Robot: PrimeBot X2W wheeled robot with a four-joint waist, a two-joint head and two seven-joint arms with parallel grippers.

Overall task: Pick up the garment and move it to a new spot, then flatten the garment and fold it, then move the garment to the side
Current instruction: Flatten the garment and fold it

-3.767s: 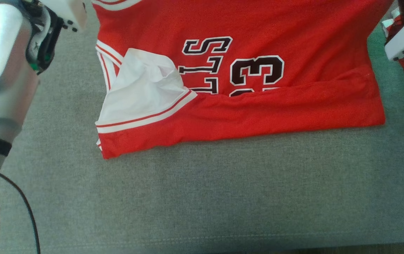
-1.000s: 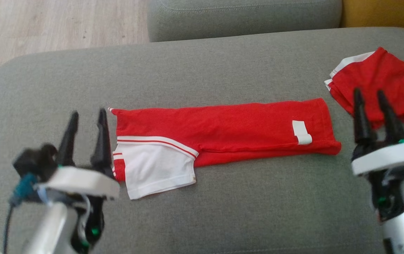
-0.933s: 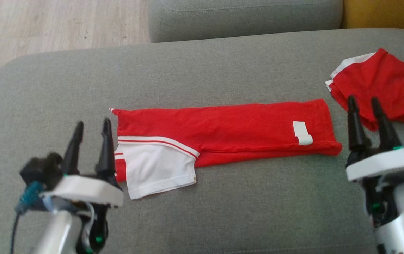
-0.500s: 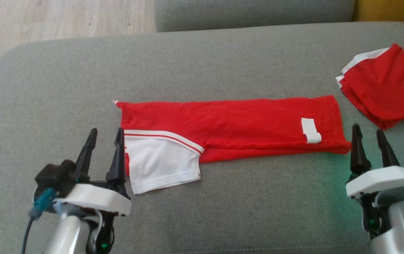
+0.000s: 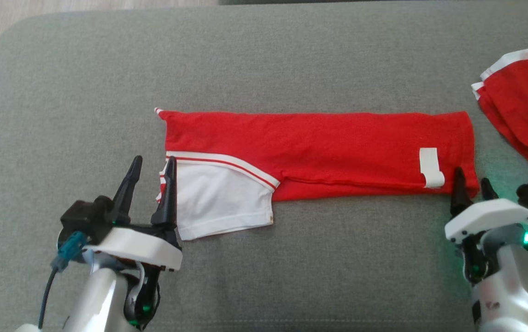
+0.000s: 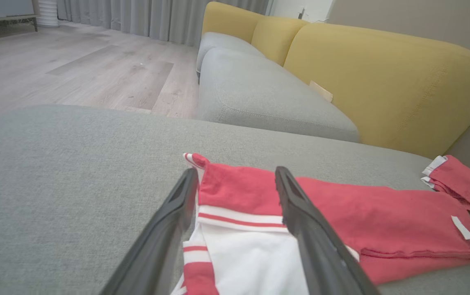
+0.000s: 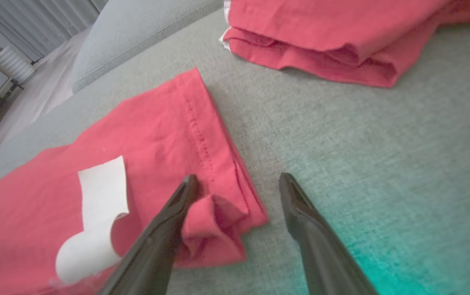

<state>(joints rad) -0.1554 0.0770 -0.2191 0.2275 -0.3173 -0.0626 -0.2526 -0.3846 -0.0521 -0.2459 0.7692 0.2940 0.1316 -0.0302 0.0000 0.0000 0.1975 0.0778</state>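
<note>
Garment [image 5: 337, 147] lies across cushion [image 5: 84, 92], second garment [image 5: 522, 110] to its right.

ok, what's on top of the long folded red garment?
A white tag near its right end and a white, red-striped panel at its left end. The red garment hides its own lower layers and the gray cushion beneath.

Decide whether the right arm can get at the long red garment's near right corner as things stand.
Probably yes: its open jaws straddle that corner of the garment, nothing lies between, and the other folded red pile sits apart.
</note>
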